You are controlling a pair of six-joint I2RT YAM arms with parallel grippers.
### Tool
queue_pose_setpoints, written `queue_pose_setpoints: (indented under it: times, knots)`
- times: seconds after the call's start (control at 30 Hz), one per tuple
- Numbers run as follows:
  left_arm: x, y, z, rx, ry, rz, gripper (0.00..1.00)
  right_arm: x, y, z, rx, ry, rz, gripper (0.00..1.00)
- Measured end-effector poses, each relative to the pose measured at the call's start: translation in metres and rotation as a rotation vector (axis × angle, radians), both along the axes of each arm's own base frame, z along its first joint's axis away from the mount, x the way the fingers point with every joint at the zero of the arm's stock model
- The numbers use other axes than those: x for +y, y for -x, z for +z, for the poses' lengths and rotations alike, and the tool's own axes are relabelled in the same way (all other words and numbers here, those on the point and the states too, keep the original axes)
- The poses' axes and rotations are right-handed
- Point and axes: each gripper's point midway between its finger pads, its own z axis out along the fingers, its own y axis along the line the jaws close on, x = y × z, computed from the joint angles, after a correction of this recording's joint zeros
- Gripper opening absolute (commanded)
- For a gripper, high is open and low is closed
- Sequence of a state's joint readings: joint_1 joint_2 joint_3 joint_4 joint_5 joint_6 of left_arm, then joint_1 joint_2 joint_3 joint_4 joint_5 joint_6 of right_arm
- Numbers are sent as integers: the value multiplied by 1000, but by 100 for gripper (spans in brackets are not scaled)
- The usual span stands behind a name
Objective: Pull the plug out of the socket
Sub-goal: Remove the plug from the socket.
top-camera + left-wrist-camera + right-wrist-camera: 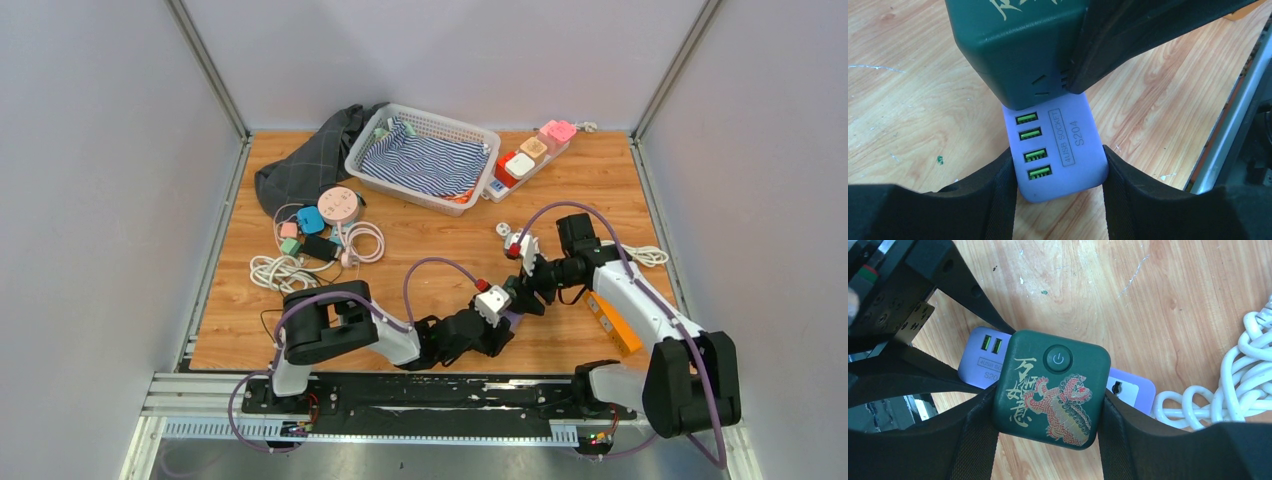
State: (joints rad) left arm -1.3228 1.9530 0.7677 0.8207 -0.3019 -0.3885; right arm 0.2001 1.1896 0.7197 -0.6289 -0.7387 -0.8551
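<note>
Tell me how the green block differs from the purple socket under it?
The green block is dark and chunky; the purple socket is pale and flat. The green block has a dragon and power button; the purple socket has four green USB slots. Both have rounded corners.

Plain grey walls are closing in the space on three sides, with metal posts running up the two back corners. A wooden counter, scuffed with white marks, is lying under even light. A metal rail is running along its near edge.
</note>
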Motion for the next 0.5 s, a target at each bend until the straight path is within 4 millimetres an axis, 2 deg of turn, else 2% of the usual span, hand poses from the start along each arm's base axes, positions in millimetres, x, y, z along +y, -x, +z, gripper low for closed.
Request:
queue_pose_setpoints:
  times: [0.23, 0.5]
  knots:
    - [-1, 1, 1, 35, 34, -17, 0, 0, 1, 1, 11, -12, -5, 0]
    - [1, 0, 2, 55, 62, -25, 0, 3, -6, 0, 134, -19, -97, 0]
